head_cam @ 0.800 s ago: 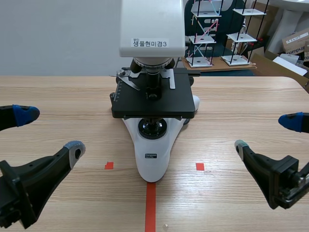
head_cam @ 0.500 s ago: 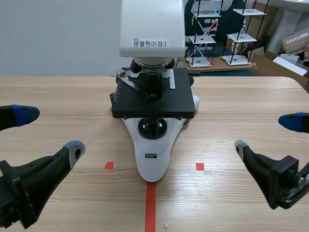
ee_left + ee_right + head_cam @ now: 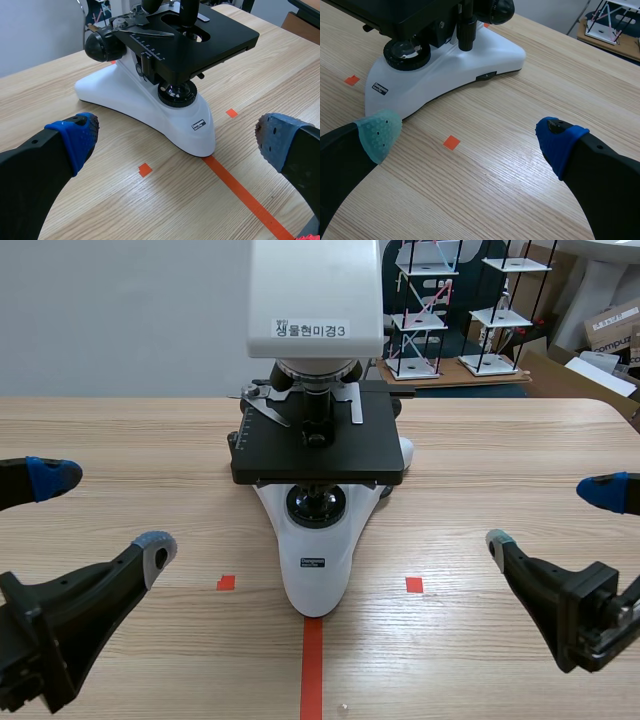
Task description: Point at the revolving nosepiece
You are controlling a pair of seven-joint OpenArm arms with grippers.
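A white microscope (image 3: 317, 560) with a black stage (image 3: 318, 450) stands mid-table. Its revolving nosepiece (image 3: 316, 374) sits under the white head, with black objectives pointing down at the stage. My left gripper (image 3: 98, 510) hangs open near the left table edge, well short of the microscope. My right gripper (image 3: 555, 515) is open at the right, also apart from it. In the left wrist view the microscope base (image 3: 165, 112) lies ahead between the open fingers (image 3: 75, 137). The right wrist view shows the base (image 3: 440, 75) ahead of the open fingers (image 3: 377, 132); the nosepiece is out of sight there.
Orange-red tape marks (image 3: 312, 660) lie on the wooden table in front of the microscope. Behind the table stand wire shelving racks (image 3: 425, 310) and cardboard boxes (image 3: 610, 325). Bare wood stretches on both sides of the microscope.
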